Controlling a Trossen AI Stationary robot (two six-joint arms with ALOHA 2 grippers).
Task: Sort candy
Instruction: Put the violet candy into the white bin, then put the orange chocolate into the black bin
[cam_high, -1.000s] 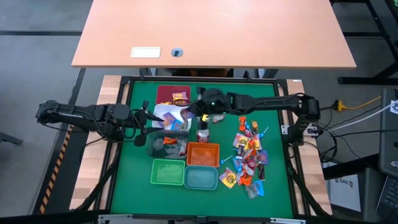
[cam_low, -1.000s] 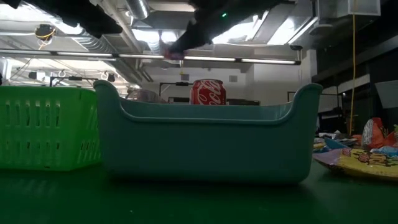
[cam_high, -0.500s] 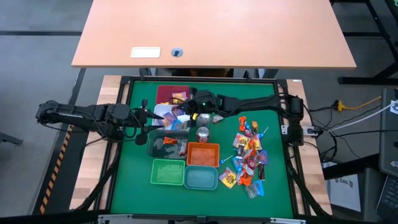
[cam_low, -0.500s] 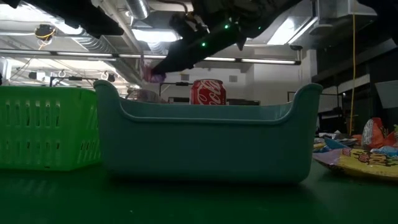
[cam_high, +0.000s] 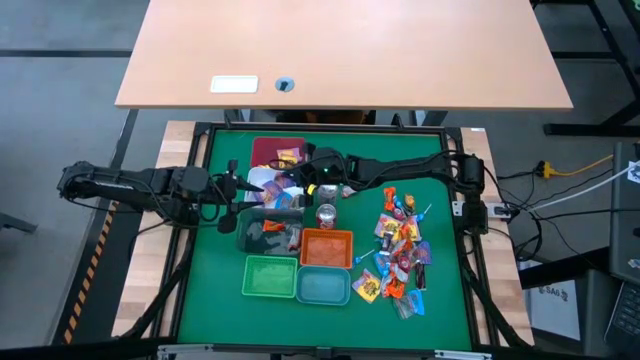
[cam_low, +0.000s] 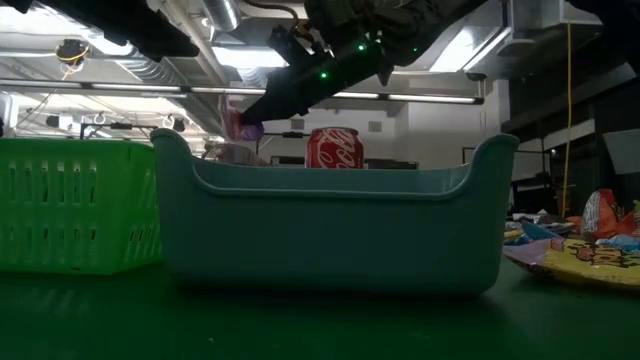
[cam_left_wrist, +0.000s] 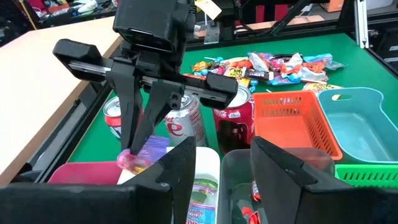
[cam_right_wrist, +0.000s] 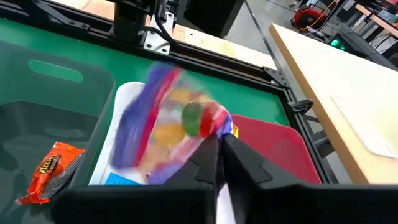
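- The green tabletop (cam_high: 210, 290) carries a cluster of bins toward its left and middle, with the loose candy pile (cam_high: 398, 255) well apart on its right side.
- The right arm reaches across the tabletop, and the right hand (cam_right_wrist: 219, 144) hangs over the white bin (cam_high: 262, 181), its two fingers pinched together on a purple-wrapped candy (cam_right_wrist: 163, 121) that dangles from the tips.
- The left hand (cam_left_wrist: 214, 163) waits just beside the white bin on its left side, with its fingers spread apart and nothing between them.
- My judgement is that the step in hand is the drop. To do it well, the right hand should stay centred over the white bin's opening and low over the rim before it lets go, since a light crinkly wrapper could drift into the maroon bin (cam_high: 268, 151) or the grey bin (cam_high: 252, 232) that adjoin it.
- The grey bin holds a few pieces, among them an orange-wrapped one (cam_right_wrist: 48, 167).
- The maroon bin holds a small yellow-and-orange piece (cam_high: 289, 156) near its right side.
- The white bin already has some blue-wrapped candy at its bottom.
- The orange bin (cam_high: 327, 247), the green bin (cam_high: 270, 276) and the teal bin (cam_high: 323, 286) look empty from above.
- Three cans (cam_left_wrist: 186, 118) stand between the bins and the candy pile and are best avoided when the arm pulls away.
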